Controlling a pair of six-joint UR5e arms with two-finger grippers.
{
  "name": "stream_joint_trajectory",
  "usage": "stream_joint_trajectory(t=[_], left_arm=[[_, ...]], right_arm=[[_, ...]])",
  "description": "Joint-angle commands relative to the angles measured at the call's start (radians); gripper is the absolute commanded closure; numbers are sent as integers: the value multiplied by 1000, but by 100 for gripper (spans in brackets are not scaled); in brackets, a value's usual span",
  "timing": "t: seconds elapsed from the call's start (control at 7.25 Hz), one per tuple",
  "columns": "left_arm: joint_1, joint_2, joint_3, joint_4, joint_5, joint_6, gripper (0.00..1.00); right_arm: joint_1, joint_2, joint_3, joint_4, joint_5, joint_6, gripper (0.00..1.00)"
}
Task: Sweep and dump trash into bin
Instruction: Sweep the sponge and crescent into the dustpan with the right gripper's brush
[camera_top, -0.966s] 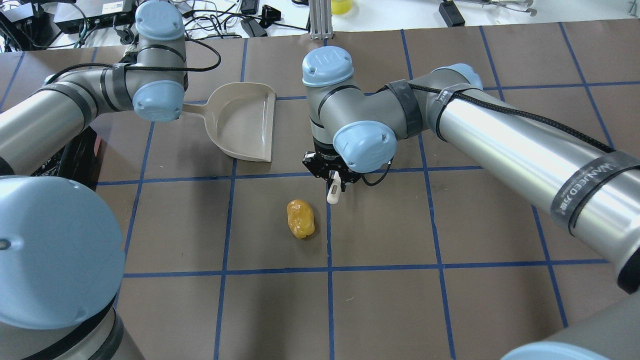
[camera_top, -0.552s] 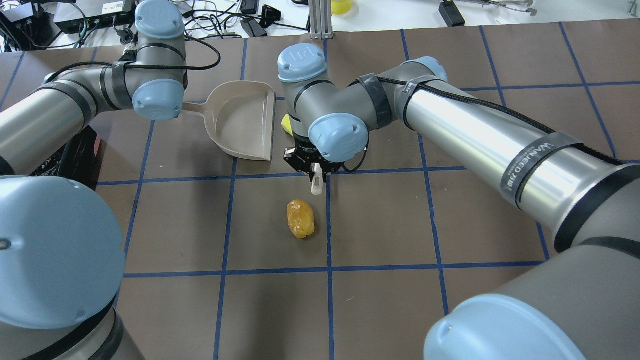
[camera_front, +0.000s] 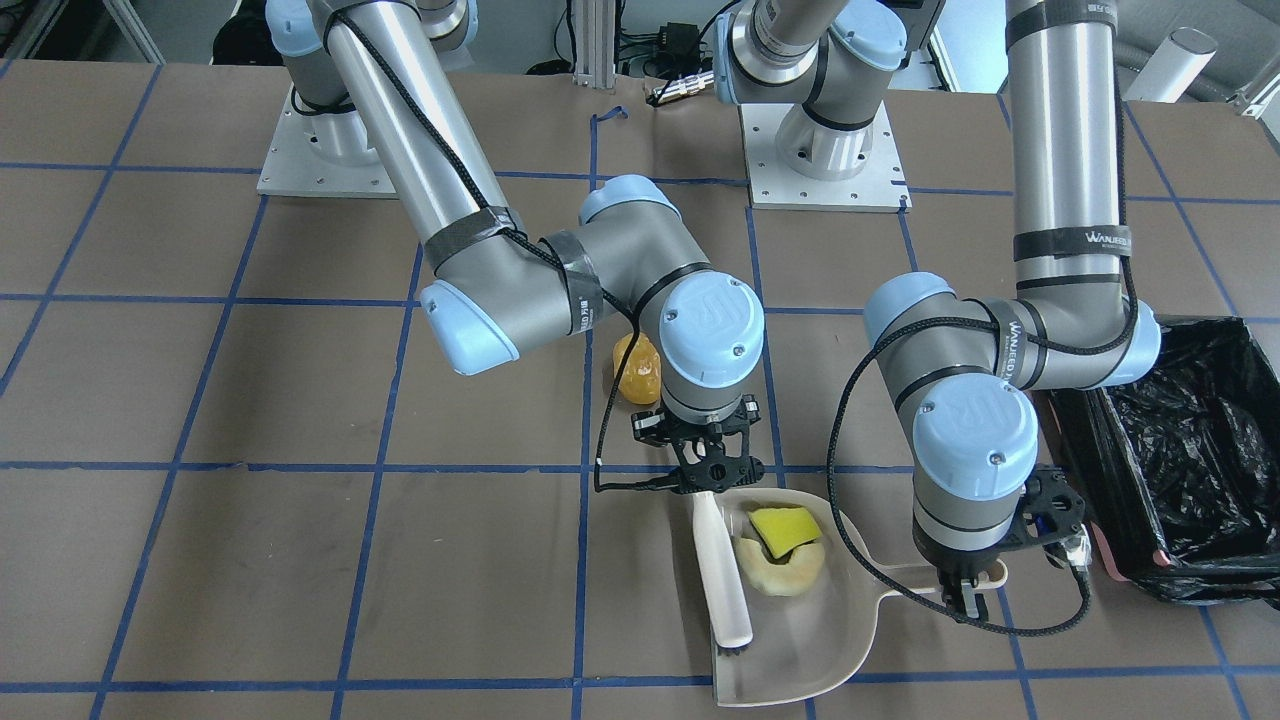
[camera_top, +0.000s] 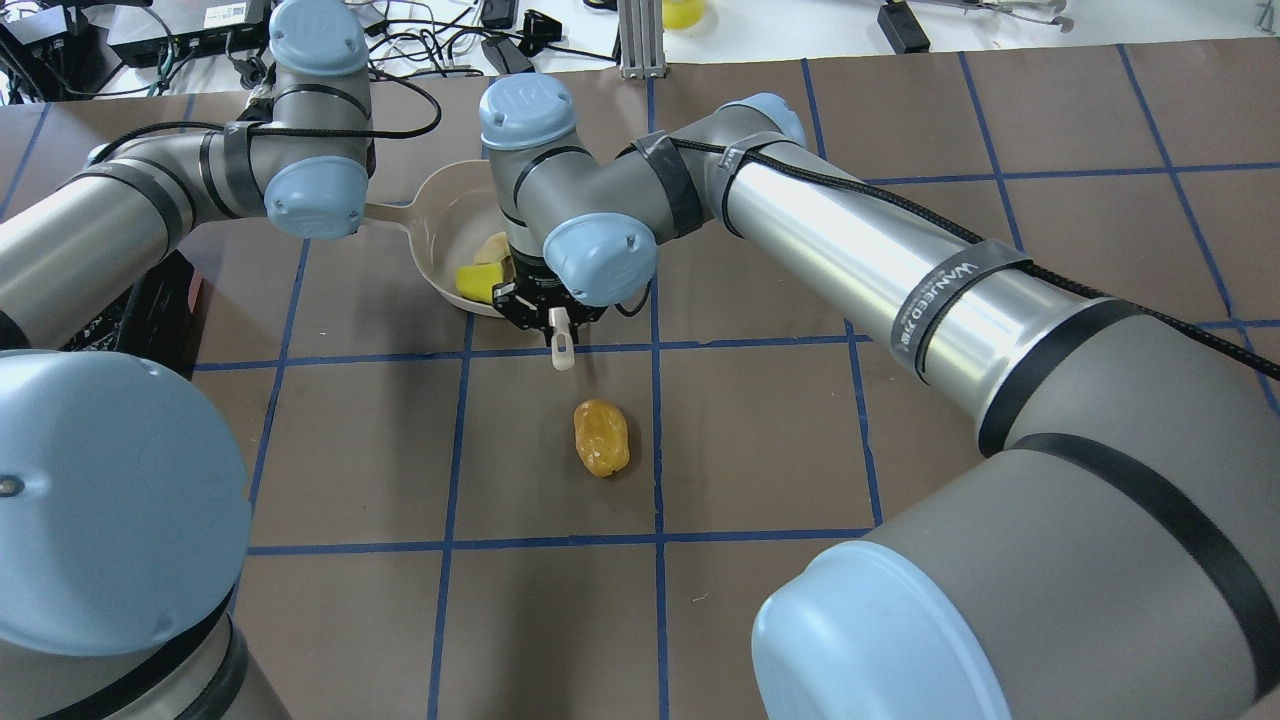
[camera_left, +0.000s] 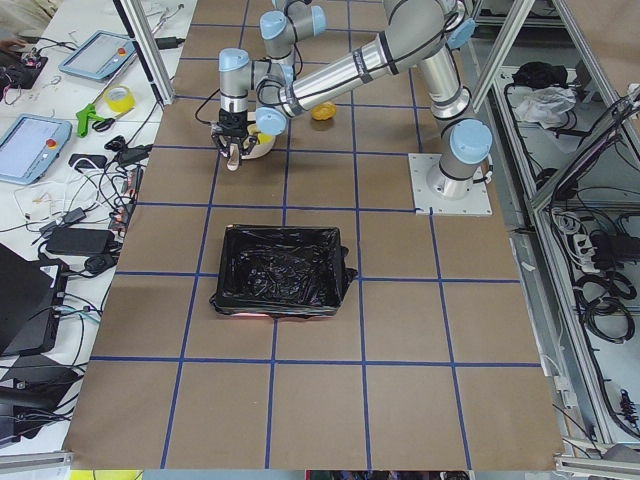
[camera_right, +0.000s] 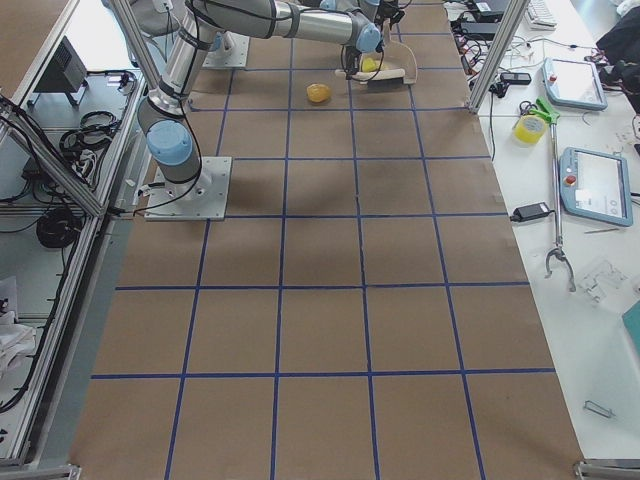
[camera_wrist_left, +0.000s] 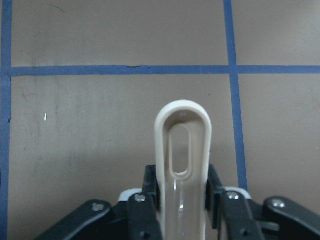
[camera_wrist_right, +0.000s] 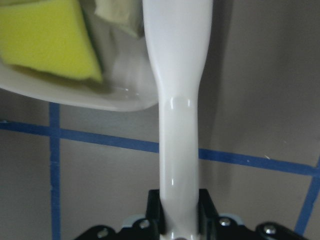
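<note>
The beige dustpan (camera_front: 800, 640) lies flat on the table, and my left gripper (camera_front: 968, 590) is shut on its handle (camera_wrist_left: 182, 145). My right gripper (camera_front: 706, 480) is shut on a white brush (camera_front: 722, 580) that lies across the pan's mouth. Two pieces of trash rest inside the pan: the yellow-and-green sponge wedge (camera_front: 783, 527) on top of the pale cream crescent (camera_front: 780, 575). The golden-brown lump (camera_top: 601, 437) lies on the mat nearer the robot's base, apart from the pan. The bin (camera_front: 1190, 450) with its black bag stands beyond my left arm.
Brown mat with blue tape grid (camera_top: 760, 450) covers the table. Cables and devices (camera_top: 420, 40) lie along the far edge behind the pan. The right arm's long forearm (camera_top: 900, 290) stretches across the table's middle.
My right arm swung left with the brush, and the sponge and crescent now lie inside the dustpan, which was empty before. The left arm, pan and golden-brown lump stayed put.
</note>
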Motion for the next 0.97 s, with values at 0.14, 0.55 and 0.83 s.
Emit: stream_joint_trajectory(t=[0.14, 0.55, 0.83], left_arm=[[0, 0, 0, 0, 0, 4, 100], [2, 9, 0, 0, -5, 10, 100], [3, 32, -12, -3, -29, 31, 100]], right_arm=[[8, -2, -43, 56, -10, -27, 91], [-87, -126, 30, 211, -56, -33, 92], [-150, -285, 229, 245, -76, -33, 92]])
